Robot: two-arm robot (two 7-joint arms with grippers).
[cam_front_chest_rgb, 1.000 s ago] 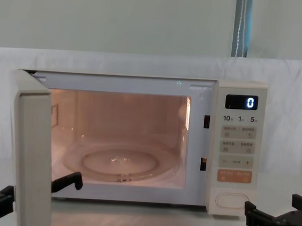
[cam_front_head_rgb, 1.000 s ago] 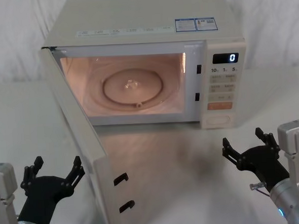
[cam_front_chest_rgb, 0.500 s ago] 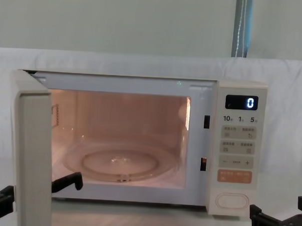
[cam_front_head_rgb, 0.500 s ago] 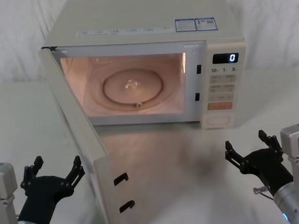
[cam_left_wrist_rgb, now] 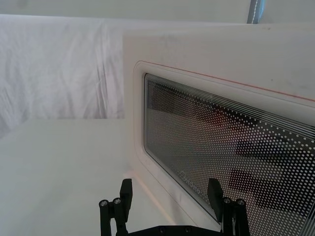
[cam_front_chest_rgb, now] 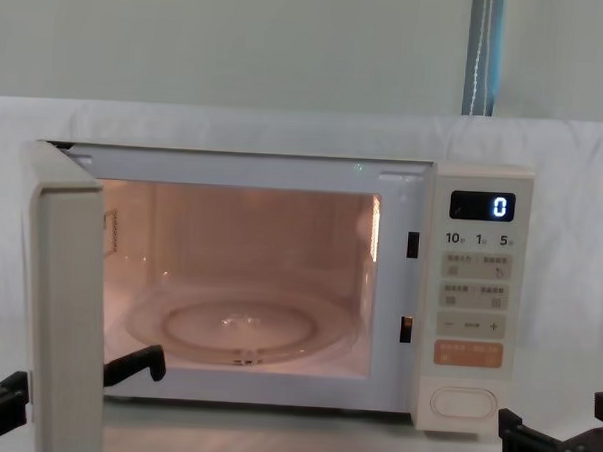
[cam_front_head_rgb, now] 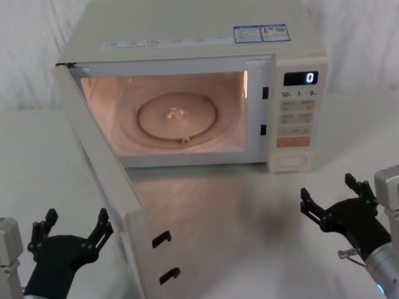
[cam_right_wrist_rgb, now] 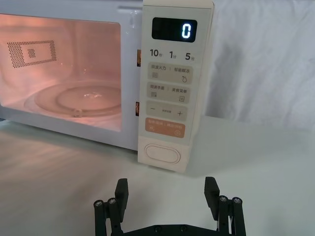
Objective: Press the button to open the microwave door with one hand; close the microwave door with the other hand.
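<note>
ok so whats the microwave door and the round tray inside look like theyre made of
The microwave door: apparently smooth cream plastic with a slight sheen; its window looks like glass over a dotted, probably metal, mesh. The round tray: seemingly clear glass, since the lit cavity floor shows through it and its rim catches highlights.

Small grey print on the microwave (cam_front_head_rgb: 195,82) keys and top stickers (cam_front_head_rgb: 260,32) too small to read, microwave door (cam_front_chest_rgb: 63,306) cut off by chest view's bottom edge and hiding part of left gripper (cam_front_chest_rgb: 75,376), right gripper (cam_front_chest_rgb: 557,447) cropped at bottom.
</note>
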